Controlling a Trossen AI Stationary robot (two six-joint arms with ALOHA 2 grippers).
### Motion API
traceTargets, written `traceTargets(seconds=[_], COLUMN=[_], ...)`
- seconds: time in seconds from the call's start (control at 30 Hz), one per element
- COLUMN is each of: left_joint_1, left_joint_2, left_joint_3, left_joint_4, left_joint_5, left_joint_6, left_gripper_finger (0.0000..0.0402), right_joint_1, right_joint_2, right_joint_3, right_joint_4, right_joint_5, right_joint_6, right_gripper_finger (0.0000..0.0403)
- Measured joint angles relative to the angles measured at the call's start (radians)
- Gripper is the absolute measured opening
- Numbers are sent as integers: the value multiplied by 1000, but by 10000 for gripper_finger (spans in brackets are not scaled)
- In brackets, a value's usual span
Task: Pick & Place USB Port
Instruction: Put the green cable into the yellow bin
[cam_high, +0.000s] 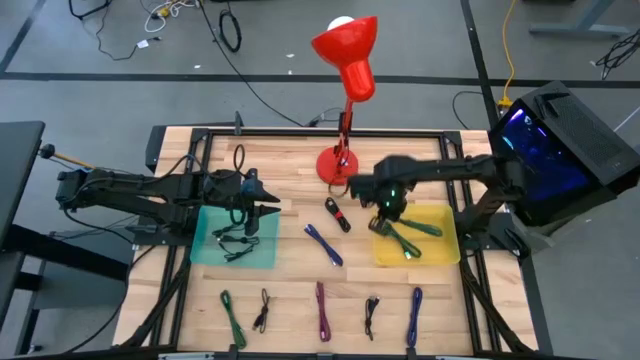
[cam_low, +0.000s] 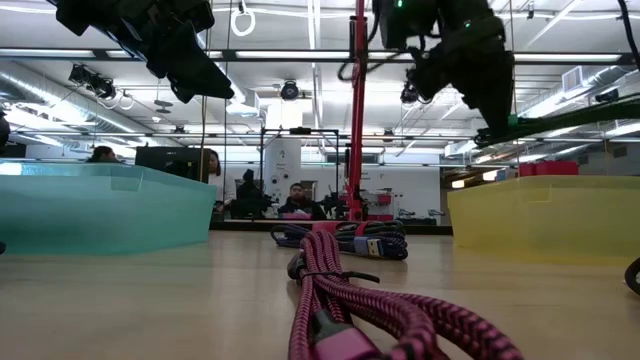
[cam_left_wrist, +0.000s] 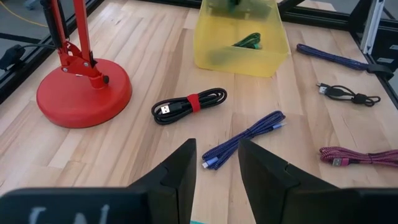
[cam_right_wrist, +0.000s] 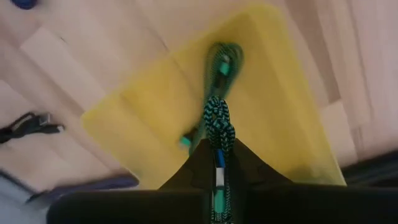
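Right gripper (cam_right_wrist: 217, 163) clamps green cable (cam_right_wrist: 217, 124) above yellow bin (cam_right_wrist: 143, 112) | left arm waits

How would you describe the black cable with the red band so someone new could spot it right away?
Start at the red lamp base near the table's back edge. Just in front of it, between the teal bin and the yellow bin, lies the black cable, coiled into a short bundle. Unlike the loose blue cable beside it, a red band wraps its middle.

Lamp head (cam_low: 357, 20)
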Motion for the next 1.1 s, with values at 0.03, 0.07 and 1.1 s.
traceTargets(seconds=[0.03,0.07,1.1], left_joint_1=[0,0,0], left_joint_2=[0,0,0], left_joint_3=[0,0,-1], left_joint_4=[0,0,-37], left_joint_5=[0,0,0], left_joint_6=[0,0,10], left_gripper_finger=[124,124,124], right_joint_1=[29,55,256], right_joint_2=[0,0,-158], right_joint_3=[0,0,-375], right_joint_4=[13,25,245], right_joint_5=[21,37,441], right_joint_6=[3,8,466], right_gripper_finger=[15,15,74])
